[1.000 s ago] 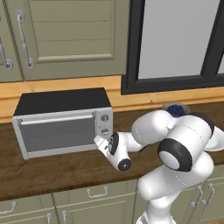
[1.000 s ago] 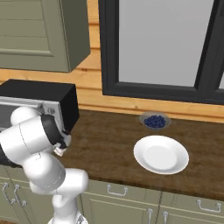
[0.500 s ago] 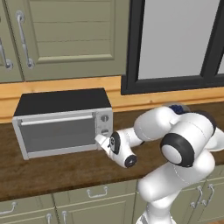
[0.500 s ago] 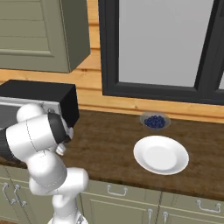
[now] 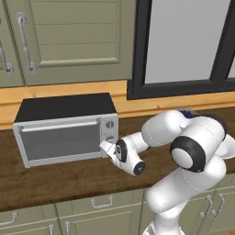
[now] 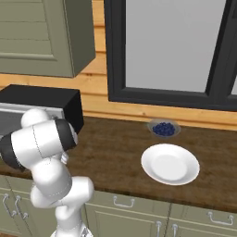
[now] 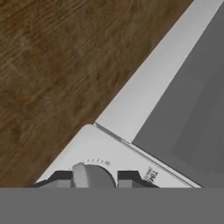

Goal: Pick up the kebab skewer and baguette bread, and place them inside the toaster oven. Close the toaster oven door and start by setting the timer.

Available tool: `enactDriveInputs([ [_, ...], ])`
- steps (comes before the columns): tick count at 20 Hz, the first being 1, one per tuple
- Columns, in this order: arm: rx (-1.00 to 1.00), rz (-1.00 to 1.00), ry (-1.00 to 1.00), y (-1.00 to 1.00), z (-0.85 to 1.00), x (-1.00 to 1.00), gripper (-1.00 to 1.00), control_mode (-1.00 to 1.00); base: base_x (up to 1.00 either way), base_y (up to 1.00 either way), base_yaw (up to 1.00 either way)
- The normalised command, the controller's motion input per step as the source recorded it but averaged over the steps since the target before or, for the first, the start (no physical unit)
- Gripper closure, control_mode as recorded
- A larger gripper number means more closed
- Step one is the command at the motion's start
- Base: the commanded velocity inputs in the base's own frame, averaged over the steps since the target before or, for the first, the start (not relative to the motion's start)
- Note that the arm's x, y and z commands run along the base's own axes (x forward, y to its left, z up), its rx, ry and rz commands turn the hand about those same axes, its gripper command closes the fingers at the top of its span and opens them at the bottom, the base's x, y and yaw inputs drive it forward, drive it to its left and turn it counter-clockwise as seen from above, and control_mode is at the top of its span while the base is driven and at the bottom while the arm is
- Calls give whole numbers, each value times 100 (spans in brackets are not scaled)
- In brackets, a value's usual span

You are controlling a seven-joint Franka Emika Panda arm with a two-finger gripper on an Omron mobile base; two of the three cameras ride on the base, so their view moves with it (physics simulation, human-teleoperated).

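The toaster oven [image 5: 64, 108] stands on the counter at the left, and its door [image 5: 62, 142] is closed, with the bar handle [image 5: 59, 126] along the top. My gripper [image 5: 105, 147] is at the lowest knob on the oven's right side. In the hand view the gripper [image 7: 90, 177] is shut on that knob [image 7: 89, 173], with one fingertip on each side of it. The door's glass [image 7: 192, 113] fills the right of that view. In the right base view my arm covers much of the oven [image 6: 41, 99]. The kebab skewer and the baguette bread are out of view.
A white plate [image 6: 170, 163] lies on the dark wooden counter [image 6: 115, 148] to the right. Behind it stands a small bowl of blue berries [image 6: 163, 128]. Cabinets hang above the oven and a window runs along the back wall. Two more knobs [image 5: 109, 124] sit above the gripped one.
The hand has rolled a little about the knob, and the wrist has swung slightly to the right. The oven and its door have not moved.
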Motion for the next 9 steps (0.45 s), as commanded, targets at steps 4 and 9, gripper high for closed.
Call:
enactDriveInputs([
  [4, 27, -3, -2, 45, -95, -36, 100, -100, 0, 0, 0],
  [9, 29, -10, -2, 15, -80, -33, 100, -100, 0, 0, 0],
])
